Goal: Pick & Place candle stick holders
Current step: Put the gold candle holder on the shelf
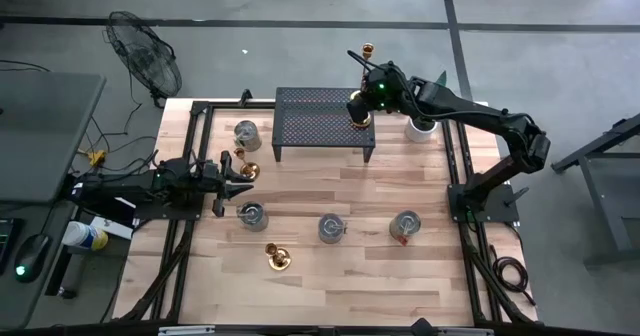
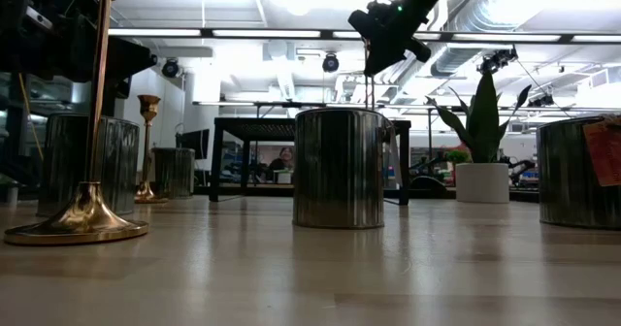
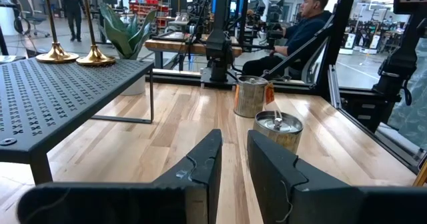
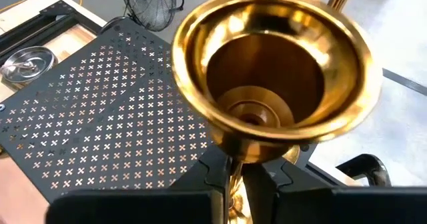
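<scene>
The right gripper [image 1: 358, 111] has its fingers clamped on the stem of a brass candle stick holder [image 4: 270, 77] standing on the black perforated shelf [image 1: 310, 126] at the far side, beside another one [image 3: 55, 52]; this looks like the placing step. Next comes release and a straight lift clear. Two more holders [image 1: 277, 257] wait on the tabletop [image 1: 330, 276], one [image 1: 245, 166] just beside the idle left gripper [image 1: 240, 181], whose fingers are nearly together.

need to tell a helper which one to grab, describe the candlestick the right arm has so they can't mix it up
Start at the black perforated metal shelf at the table's far edge and go to its right-hand end. Two brass candlesticks stand there; the one meant is the nearer, on the shelf's front right corner. It alone has the right pincer shut on its stem; the other candlestick stands free behind.
</scene>
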Controlling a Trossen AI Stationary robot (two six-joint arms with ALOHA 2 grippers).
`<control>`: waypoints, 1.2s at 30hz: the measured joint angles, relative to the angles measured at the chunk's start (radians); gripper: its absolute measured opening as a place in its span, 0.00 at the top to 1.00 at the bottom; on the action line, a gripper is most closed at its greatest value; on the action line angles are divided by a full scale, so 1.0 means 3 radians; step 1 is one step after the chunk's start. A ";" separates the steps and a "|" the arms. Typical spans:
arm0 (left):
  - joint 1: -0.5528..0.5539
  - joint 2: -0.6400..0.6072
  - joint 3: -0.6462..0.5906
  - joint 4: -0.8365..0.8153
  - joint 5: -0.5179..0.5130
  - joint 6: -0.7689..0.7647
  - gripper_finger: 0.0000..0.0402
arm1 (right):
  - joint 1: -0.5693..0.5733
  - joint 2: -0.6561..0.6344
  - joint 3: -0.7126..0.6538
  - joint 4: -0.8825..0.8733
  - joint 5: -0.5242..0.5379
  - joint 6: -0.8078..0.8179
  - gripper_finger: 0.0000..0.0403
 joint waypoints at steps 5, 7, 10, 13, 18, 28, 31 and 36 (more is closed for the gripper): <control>-0.0001 0.0001 0.0000 -0.0001 0.0000 0.0001 0.82 | -0.0003 0.0001 0.0000 0.0008 0.0001 0.0000 0.92; 0.0000 0.0001 0.0000 0.0000 0.0000 0.0000 0.82 | -0.0003 0.0001 0.0000 0.0020 0.0001 0.0000 0.90; 0.0000 0.0001 0.0000 0.0000 0.0000 0.0000 0.82 | -0.0003 0.0001 0.0000 0.0022 0.0002 0.0000 0.89; -0.0001 0.0001 0.0000 -0.0001 0.0000 0.0001 0.82 | -0.0003 0.0001 0.0000 0.0023 0.0006 0.0006 0.88; 0.0000 0.0001 0.0000 -0.0001 -0.0001 0.0001 0.82 | -0.0003 0.0001 0.0000 0.0055 0.0008 0.0011 0.84; 0.0000 0.0001 0.0000 0.0000 0.0000 0.0000 0.82 | -0.0004 0.0004 0.0000 0.0052 0.0008 0.0012 0.69; 0.0000 0.0000 0.0000 0.0000 -0.0001 0.0001 0.82 | -0.0004 0.0001 0.0000 0.0051 0.0009 0.0012 0.66; 0.0000 0.0001 0.0000 0.0000 0.0000 0.0000 0.82 | 0.0000 -0.0003 0.0000 0.0051 0.0024 0.0024 0.60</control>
